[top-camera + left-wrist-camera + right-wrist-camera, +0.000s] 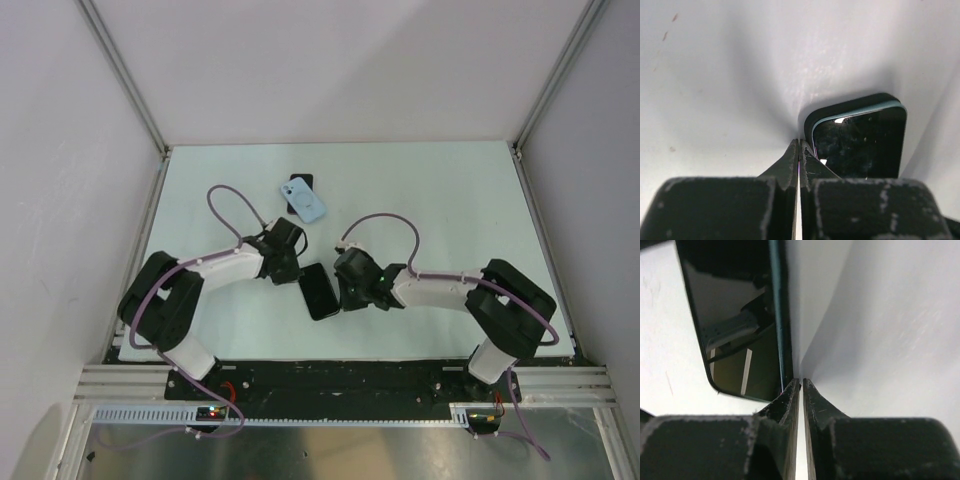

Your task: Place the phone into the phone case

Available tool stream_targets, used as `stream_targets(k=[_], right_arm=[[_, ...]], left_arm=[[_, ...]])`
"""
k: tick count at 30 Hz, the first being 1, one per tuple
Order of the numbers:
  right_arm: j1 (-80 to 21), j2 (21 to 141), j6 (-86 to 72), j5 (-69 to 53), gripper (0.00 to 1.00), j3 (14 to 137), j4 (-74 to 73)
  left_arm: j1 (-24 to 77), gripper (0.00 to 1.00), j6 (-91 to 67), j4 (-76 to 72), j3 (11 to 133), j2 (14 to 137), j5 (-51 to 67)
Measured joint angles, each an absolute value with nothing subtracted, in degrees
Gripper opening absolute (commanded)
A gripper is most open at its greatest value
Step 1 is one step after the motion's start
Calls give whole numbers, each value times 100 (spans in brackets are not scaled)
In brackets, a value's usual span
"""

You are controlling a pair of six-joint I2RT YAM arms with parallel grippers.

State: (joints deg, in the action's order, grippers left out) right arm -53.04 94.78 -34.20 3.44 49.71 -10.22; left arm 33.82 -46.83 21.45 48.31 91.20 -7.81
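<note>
A phone (pixel 320 290) lies flat, dark screen up, on the white table between my two grippers. In the left wrist view the phone (pixel 860 142) has a thin light-blue edge with a thicker black rim around it. I cannot tell whether that rim is the case. My left gripper (pixel 297 272) is shut and empty, its tips (pixel 799 143) against the phone's corner. My right gripper (pixel 346 290) is shut and empty, its tips (pixel 801 382) at the long edge of the phone (pixel 735 325).
A light-blue phone-sized slab (pixel 306 202) lies flat behind the grippers, with a black piece (pixel 300 183) showing at its far end. White walls with metal rails enclose the table. Purple cables loop above both arms.
</note>
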Motion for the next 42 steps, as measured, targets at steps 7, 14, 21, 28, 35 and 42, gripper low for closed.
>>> stream_targets(k=[7, 14, 21, 28, 35, 42], right_arm=[[-5446, 9083, -3645, 370, 20, 4801, -1253], [-4650, 8597, -3577, 366, 39, 4864, -1118], [-4294, 9170, -3332, 298, 38, 5647, -963], [-4213, 9754, -3238, 303, 32, 5874, -917], [-4209, 10138, -3232, 294, 26, 5970, -941], [-4263, 10138, -3229, 373, 27, 6027, -1009]], left_arm=[[3376, 1, -4195, 2108, 5190, 9452, -427], [3374, 4, -3839, 1986, 5310, 9474, -40], [3389, 4, -3649, 1905, 5478, 9692, 244], [3459, 2, -3594, 1848, 5614, 9909, 375], [3518, 1, -3597, 1800, 5653, 9983, 427], [3524, 0, -3597, 1769, 5675, 10018, 513]])
